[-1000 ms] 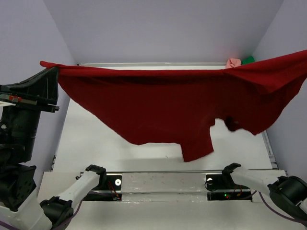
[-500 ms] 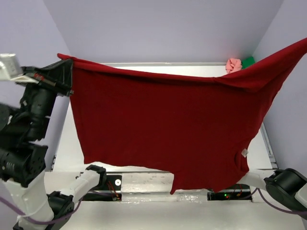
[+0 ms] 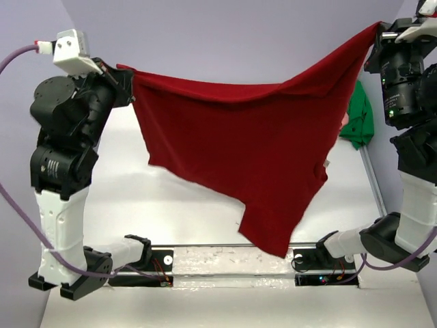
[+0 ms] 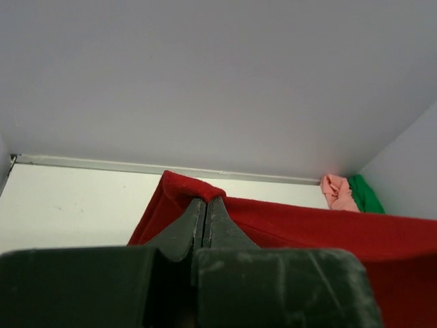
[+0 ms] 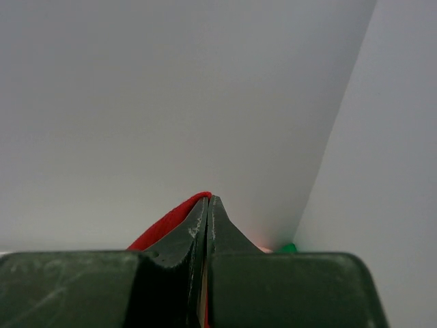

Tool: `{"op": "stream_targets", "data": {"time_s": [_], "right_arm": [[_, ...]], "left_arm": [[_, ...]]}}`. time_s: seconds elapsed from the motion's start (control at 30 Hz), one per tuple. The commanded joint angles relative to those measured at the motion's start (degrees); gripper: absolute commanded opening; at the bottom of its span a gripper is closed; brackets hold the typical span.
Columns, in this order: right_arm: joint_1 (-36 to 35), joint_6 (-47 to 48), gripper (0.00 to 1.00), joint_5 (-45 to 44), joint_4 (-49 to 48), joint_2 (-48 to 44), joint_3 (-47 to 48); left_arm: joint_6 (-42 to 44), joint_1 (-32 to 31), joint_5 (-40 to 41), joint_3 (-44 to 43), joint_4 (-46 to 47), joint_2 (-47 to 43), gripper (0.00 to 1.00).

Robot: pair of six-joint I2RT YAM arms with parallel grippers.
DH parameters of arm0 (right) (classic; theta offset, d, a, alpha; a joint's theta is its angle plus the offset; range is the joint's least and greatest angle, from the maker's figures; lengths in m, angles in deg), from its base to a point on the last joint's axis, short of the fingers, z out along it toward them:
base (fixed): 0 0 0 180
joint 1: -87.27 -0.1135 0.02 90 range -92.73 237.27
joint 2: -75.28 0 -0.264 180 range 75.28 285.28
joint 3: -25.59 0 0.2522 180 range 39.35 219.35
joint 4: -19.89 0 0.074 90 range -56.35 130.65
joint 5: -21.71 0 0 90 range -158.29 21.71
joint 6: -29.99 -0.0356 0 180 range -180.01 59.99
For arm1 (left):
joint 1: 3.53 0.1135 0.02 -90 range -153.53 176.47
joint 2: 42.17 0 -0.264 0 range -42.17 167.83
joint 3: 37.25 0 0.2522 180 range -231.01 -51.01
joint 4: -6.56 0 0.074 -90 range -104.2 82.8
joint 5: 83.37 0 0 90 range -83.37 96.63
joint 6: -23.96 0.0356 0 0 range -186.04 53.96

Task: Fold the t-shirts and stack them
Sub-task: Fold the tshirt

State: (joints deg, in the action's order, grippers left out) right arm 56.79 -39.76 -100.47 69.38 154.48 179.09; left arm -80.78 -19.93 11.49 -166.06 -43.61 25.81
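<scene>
The dark red t-shirt point(image 3: 252, 157) hangs spread across the middle of the top view, above the white desk point(image 3: 130, 198). The left hand point(image 3: 128, 76), upper left, pinches one corner. The right hand point(image 3: 377, 35), upper right, is pressed together on another, higher up. A small pale tag point(image 3: 327, 164) at the shirt's right edge is too small to read. The green t-shirt point(image 3: 360, 119) sits at right, with the pink t-shirt point(image 4: 338, 193) beside it.

White tbl point(image 3: 171, 205), lilac walls point(image 3: 225, 34); metal strip point(image 4: 89, 165) at tbl's far edge
</scene>
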Motion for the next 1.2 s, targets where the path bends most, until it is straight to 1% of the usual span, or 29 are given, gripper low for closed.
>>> {"op": "stream_targets", "data": {"time_s": [0.0,0.03,0.13,0.33,0.47,0.6,0.73,0.77,0.83,0.9,1.0,1.03,1.07,1.17], "right_arm": [[-0.02,0.85,0.0,1.68,-4.18,-9.05,1.06],[-0.02,0.32,0.0,4.47,-3.56,-10.28,0.97],[-0.02,-2.05,0.0,6.95,-1.99,-15.37,0.36],[-0.02,-5.04,0.0,12.75,-0.92,-21.71,-3.42],[-0.02,-6.54,0.0,15.38,0.83,-22.42,-0.71],[-0.02,-7.24,0.0,16.19,1.28,-21.37,2.28],[-0.02,-6.37,0.0,13.56,1.19,-17.86,5.89],[-0.02,-5.58,0.0,13.03,0.75,-16.28,6.24],[-0.02,-4.61,0.0,11.45,-0.13,-14.17,6.42],[-0.02,-2.68,0.0,8.9,-1.53,-10.67,5.2],[-0.02,-2.15,0.0,6.53,-2.59,-7.31,2.13],[-0.02,-2.15,0.0,5.82,-3.29,-5.65,-1.45],[-0.02,-1.97,0.0,4.77,-4.34,-4.59,-3.23],[-0.02,-2.06,0.0,3.27,-5.14,0.59,-7.99]], "left_arm": [[-0.11,0.14,-3.89,0.34,8.54,-10.67,0.0],[-0.37,0.23,-4.59,0.78,8.72,-11.64,0.0],[-1.86,0.14,-6.88,1.31,8.1,-14.89,0.0],[-5.2,0.14,-9.78,3.68,7.22,-19.46,0.0],[-6.96,0.23,-10.92,4.39,7.75,-21.67,0.0],[-8.2,0.23,-11.89,2.81,8.19,-20.7,0.0],[-7.76,0.23,-11.37,-0.52,8.28,-17.37,0.0],[-7.58,0.14,-10.5,-1.49,7.76,-15.19,0.0],[-6.53,0.23,-7.95,-3.68,6.7,-12.72,0.0],[-6.0,0.14,-4.01,-5.27,4.42,-7.88,0.0],[-5.3,0.23,1.0,-0.99,4.58,-2.17,0.0],[-5.56,0.23,1.81,2.94,5.28,-0.76,0.0],[-6.08,0.41,2.69,4.72,5.55,2.3,0.0],[-7.4,2.25,2.0,13.25,8.8,6.71,0.0]]}}
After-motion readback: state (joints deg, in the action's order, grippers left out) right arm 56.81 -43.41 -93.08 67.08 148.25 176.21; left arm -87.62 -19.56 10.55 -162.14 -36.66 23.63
